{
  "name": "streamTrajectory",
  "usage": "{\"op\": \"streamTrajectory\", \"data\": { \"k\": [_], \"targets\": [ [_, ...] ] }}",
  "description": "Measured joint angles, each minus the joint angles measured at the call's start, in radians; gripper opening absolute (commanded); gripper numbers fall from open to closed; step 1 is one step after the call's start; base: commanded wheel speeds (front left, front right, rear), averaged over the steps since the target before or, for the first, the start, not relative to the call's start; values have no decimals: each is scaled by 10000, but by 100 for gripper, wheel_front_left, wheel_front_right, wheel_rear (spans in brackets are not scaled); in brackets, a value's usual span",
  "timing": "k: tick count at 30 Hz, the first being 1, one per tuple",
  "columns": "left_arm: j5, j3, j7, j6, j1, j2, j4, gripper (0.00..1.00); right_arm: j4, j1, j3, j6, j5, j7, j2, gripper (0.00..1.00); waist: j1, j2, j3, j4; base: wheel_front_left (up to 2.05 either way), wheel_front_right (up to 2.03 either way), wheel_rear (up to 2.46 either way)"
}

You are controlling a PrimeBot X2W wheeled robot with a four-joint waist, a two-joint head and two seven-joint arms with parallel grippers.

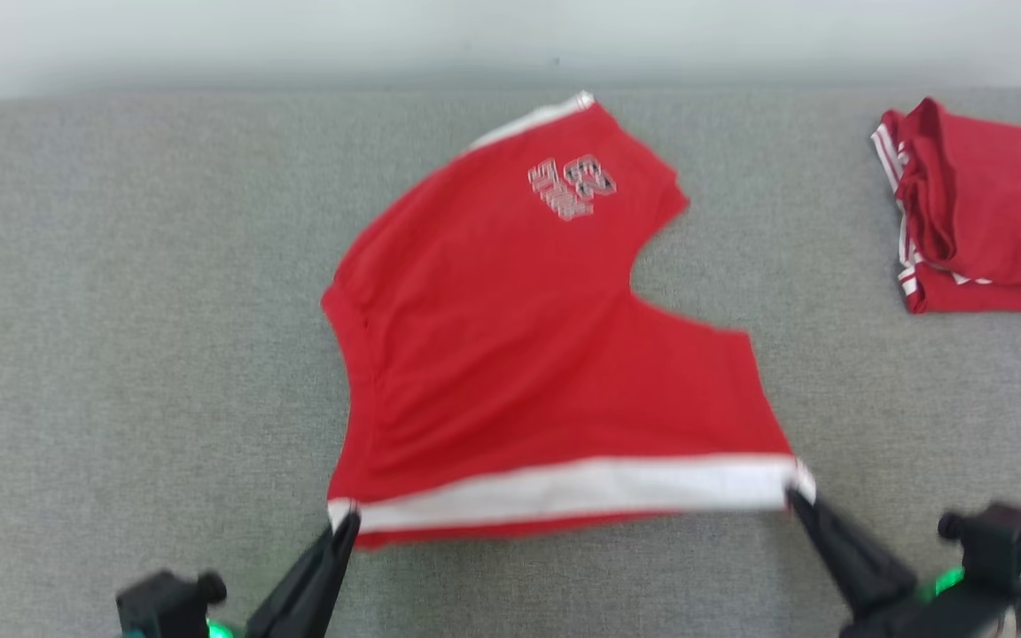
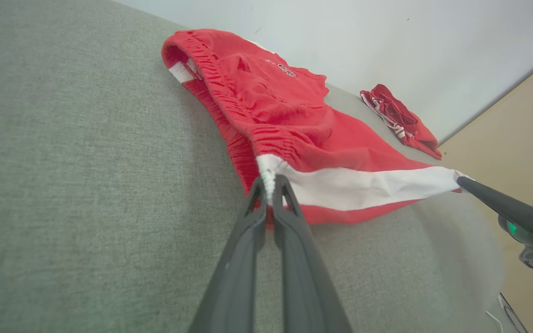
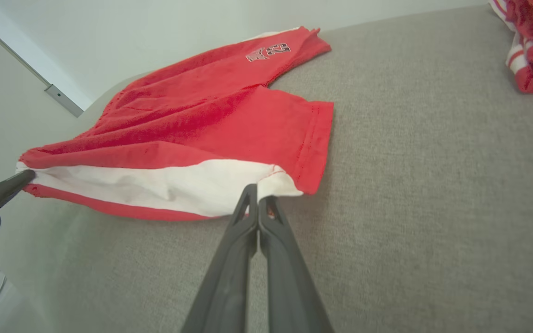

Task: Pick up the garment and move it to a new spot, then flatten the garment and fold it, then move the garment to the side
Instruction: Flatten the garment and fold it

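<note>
The red garment (image 1: 510,337) is lying spread near the middle of the grey surface (image 1: 120,310), with its near edge, a broad white band (image 1: 581,487), being stretched taut between the two grippers. The left gripper (image 1: 344,523) is pinching the band's left corner, fingers pressed together on the cloth, and the right gripper (image 1: 796,501) is clamping the band's right corner the same way. That edge is seeming to hang slightly raised, while the garment's far end is resting flat and reaching toward the pale wall (image 1: 298,35). Open room is stretching wide to the garment's left and on its near side; well apart to its far right, a second red garment (image 1: 980,213) with white stripes is sitting folded. The held garment is looking like soft knit, with gathered ribbing along its left side, a stitched hem and a dark, white-edged number print (image 1: 571,186); the surface is showing a coarse woven texture
</note>
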Motion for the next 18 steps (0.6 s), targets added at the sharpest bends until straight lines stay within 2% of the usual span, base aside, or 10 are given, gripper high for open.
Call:
{"op": "streamTrajectory", "data": {
  "k": [6, 9, 14, 18],
  "targets": [
    [1087, 635, 0, -134, 1036, 73, 111, 0, 123, 1050, 334, 0, 42, 165, -105, 0, 0, 0, -417, -36, 0, 0, 0],
    [1551, 1020, 0, -142, 1502, 368, 150, 0, -31, 1349, 514, 0, 217, 272, -98, 0, 0, 0, -541, -85, 0, 0, 0],
    [1672, 1427, 0, -182, 1886, 385, 25, 0, -280, 1614, 871, 0, 445, 543, -123, 0, 1, 1, -602, -118, 0, 0, 0],
    [1774, 1463, 0, -182, 2013, 244, -79, 0, -372, 1805, 675, 0, 719, 554, -42, 0, 1, 1, -523, -78, 0, 0, 0]
  ]
}}
